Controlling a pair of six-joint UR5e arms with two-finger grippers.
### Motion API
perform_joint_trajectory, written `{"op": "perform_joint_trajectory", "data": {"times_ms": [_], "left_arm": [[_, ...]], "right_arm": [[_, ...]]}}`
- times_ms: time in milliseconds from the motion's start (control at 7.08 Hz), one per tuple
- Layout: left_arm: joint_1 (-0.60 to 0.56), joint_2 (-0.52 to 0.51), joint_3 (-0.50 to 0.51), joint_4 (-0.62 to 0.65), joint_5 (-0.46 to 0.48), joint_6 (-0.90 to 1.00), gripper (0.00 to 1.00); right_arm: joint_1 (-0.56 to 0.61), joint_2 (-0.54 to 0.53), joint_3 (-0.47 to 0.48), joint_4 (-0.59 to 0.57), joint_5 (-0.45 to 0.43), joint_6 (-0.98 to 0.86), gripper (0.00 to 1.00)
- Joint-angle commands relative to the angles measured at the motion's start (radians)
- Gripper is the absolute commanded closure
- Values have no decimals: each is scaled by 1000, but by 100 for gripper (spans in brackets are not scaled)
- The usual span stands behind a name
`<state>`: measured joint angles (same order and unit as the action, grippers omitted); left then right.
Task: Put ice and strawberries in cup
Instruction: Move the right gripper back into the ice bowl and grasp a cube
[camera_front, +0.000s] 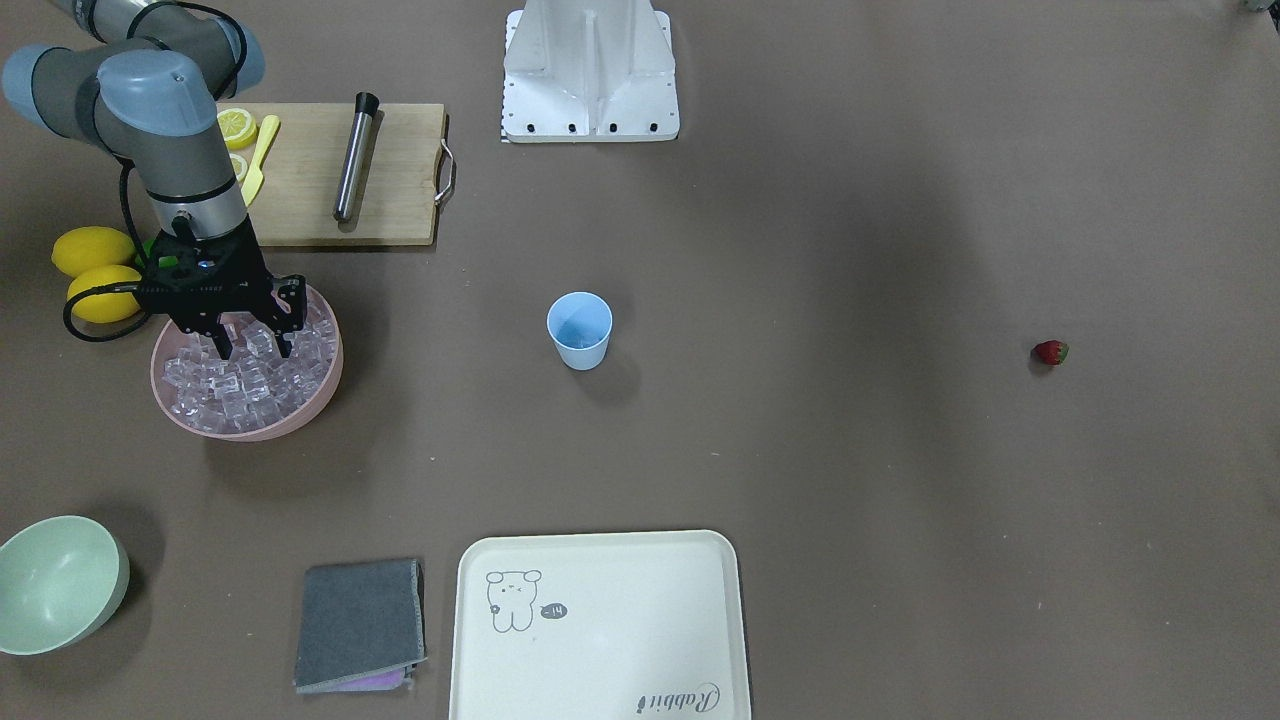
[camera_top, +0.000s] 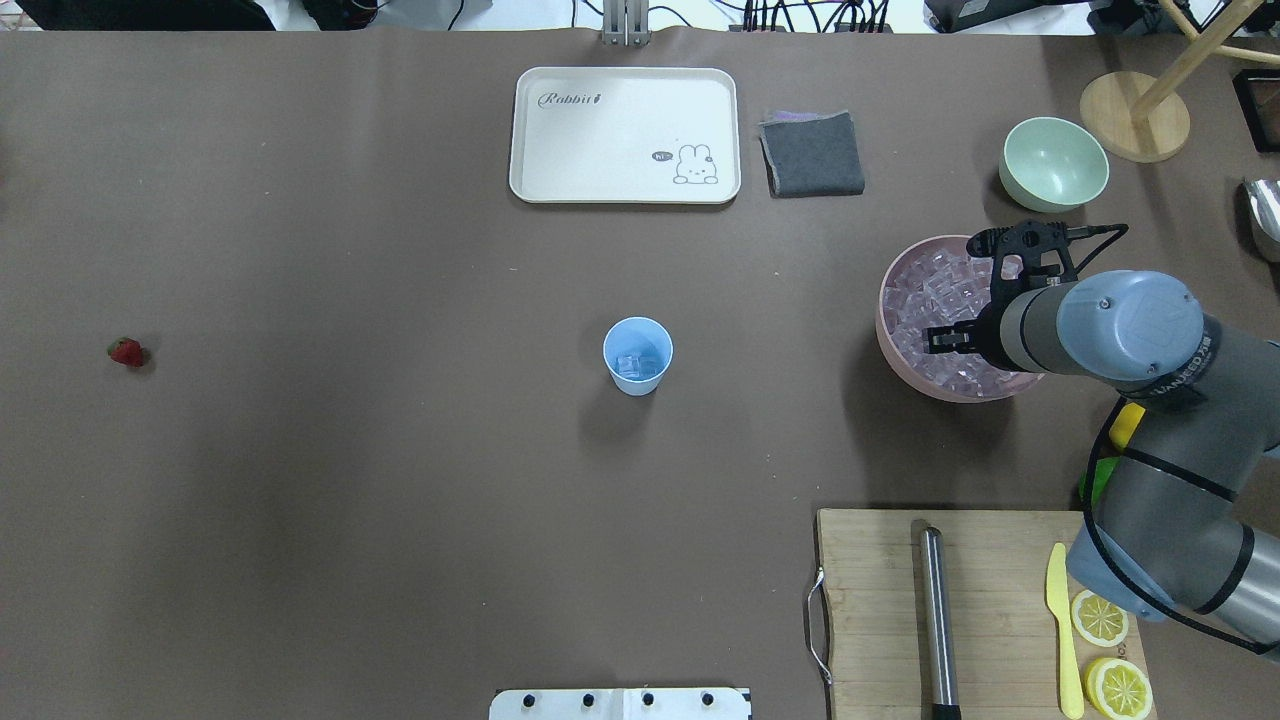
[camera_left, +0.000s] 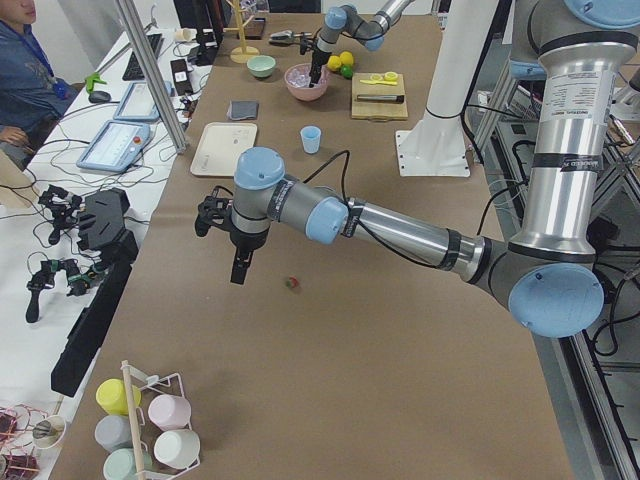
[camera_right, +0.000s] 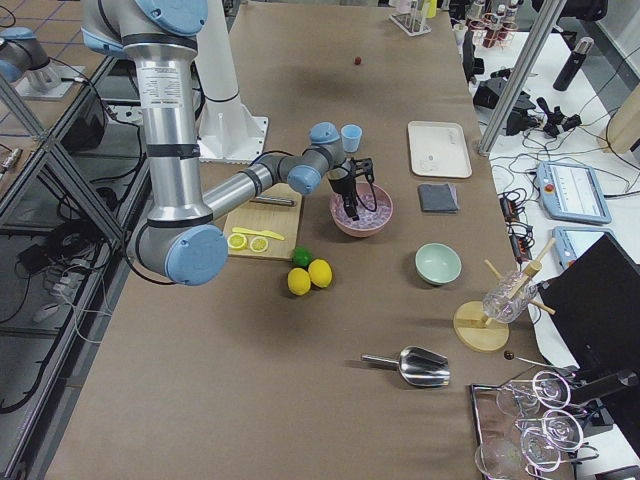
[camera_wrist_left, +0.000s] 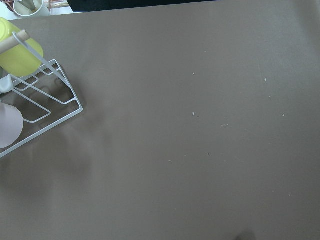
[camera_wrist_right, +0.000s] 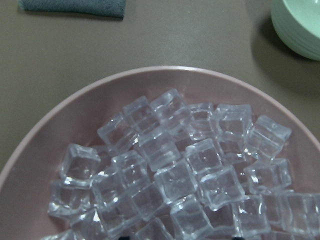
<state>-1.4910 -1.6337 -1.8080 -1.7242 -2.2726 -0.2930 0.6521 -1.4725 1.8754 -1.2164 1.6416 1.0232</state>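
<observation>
The light blue cup (camera_front: 579, 330) stands upright mid-table, and the overhead view (camera_top: 637, 355) shows a few ice cubes inside it. The ice (camera_front: 240, 388) is piled in a pink bowl (camera_front: 318, 392) and fills the right wrist view (camera_wrist_right: 175, 170). My right gripper (camera_front: 252, 348) is open, its fingertips down among the cubes at the bowl's back. The strawberry (camera_front: 1050, 351) lies alone on the table far from the cup, as the overhead view (camera_top: 126, 351) also shows. My left gripper (camera_left: 237, 268) hovers high above the table. It is open.
A cutting board (camera_front: 385, 170) holds a metal muddler (camera_front: 352, 155), lemon slices and a yellow knife. Two lemons (camera_front: 92, 270) sit beside the pink bowl. A pale green bowl (camera_front: 55, 585), a grey cloth (camera_front: 360, 625) and a cream tray (camera_front: 600, 625) are nearby. A cup rack (camera_wrist_left: 35, 95) shows in the left wrist view.
</observation>
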Motion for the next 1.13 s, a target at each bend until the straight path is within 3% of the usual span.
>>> {"op": "perform_joint_trajectory", "data": {"times_ms": [0,565,989], "left_arm": [[0,0,-5,0,1,0,2],[0,3,-10,2,-1,0,2],[2,8,-8,0,-2,-2,2]], "right_arm": [[-2,-2,1,0,-3,0,99],[30,-8,65,-5,4,-2,100],[98,79,84,-5,20,-17,100]]}}
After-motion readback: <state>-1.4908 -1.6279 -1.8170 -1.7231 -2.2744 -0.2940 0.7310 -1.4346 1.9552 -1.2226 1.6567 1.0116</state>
